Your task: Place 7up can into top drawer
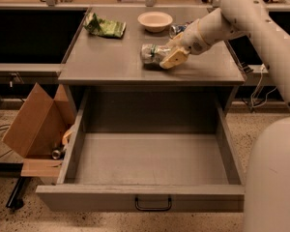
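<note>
The 7up can [151, 53], green and white with silver ends, lies sideways over the middle of the cabinet top [101, 62]. My gripper [170, 57] is at the can's right end, and its cream fingers [175, 58] are closed on it. I cannot tell whether the can rests on the top or hangs just above it. The top drawer [77, 144] is pulled wide open below, with nothing inside. Its flat front panel has a small black handle [153, 204].
On the cabinet top are a flat green snack bag [104, 27] at the back left, a cream bowl [155, 21] at the back, and a blue-and-silver can [176, 30] behind my arm. A brown cardboard box [34, 122] stands on the floor to the left of the drawer.
</note>
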{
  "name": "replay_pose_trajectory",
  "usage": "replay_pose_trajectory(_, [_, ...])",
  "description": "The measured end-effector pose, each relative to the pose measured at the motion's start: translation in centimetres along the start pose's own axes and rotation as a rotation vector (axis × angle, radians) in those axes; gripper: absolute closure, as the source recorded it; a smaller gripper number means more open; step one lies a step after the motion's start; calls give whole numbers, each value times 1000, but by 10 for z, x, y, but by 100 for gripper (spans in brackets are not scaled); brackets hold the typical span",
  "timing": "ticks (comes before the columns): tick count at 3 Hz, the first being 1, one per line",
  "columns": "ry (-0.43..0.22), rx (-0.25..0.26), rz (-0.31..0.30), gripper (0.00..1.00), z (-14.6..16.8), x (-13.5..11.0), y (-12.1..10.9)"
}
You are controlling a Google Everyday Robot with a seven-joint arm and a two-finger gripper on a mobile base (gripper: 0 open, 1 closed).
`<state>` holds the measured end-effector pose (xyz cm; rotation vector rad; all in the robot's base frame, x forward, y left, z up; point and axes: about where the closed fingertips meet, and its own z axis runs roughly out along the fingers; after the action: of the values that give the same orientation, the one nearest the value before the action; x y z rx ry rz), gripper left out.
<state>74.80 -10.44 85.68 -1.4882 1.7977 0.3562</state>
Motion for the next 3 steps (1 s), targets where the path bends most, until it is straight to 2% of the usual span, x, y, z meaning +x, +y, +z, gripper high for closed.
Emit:
replay_pose_trajectory(1, [8,21,-28,100,-27,-1,19])
replay_pose_trajectory(2, [0,-6,-50,100,-47,13,46])
replay_pose_trajectory(3, [-25,-67,-103,100,-61,31,70])
